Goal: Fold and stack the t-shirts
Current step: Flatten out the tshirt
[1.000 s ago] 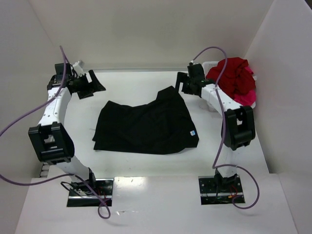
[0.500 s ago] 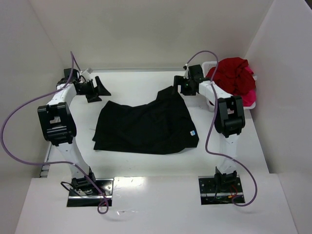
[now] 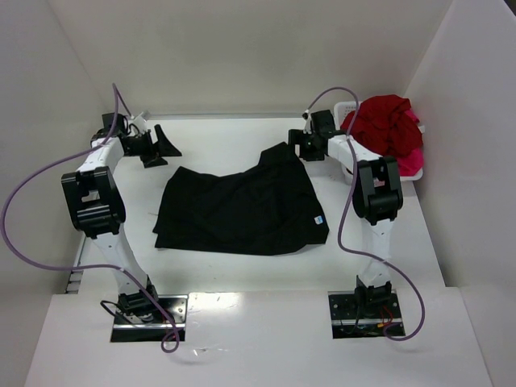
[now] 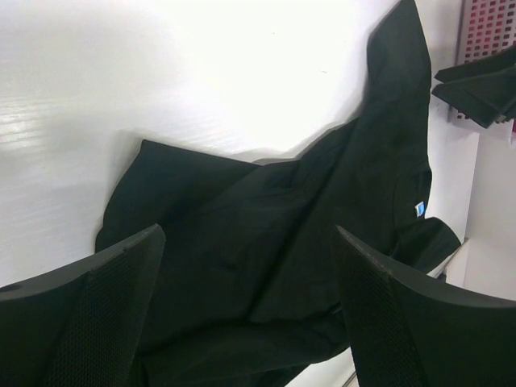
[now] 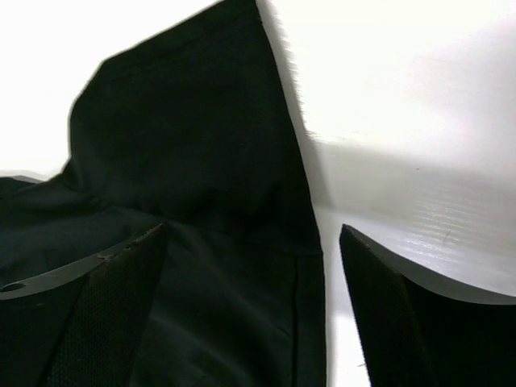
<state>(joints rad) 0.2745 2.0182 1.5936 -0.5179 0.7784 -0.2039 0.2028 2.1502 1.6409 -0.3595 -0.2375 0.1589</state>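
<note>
A black t-shirt [image 3: 242, 205] lies spread and partly folded on the white table, a small blue tag near its right edge. It also shows in the left wrist view [image 4: 290, 242] and the right wrist view [image 5: 201, 201]. My left gripper [image 3: 161, 147] is open and empty, raised over the table beyond the shirt's far left corner. My right gripper [image 3: 300, 145] is open and empty, just above the shirt's far right corner point. A dark red t-shirt [image 3: 387, 122] and a bright pink one [image 3: 409, 163] sit heaped in the basket at far right.
A white plastic basket [image 3: 348, 108] stands at the far right corner against the wall; its mesh shows in the left wrist view [image 4: 484, 24]. White walls close in the table on the left, back and right. Purple cables loop off both arms.
A second ago both arms were higher; they have come down. The left gripper moved a little right, the right gripper stays by the shirt's far corner. The shirt has not moved.
</note>
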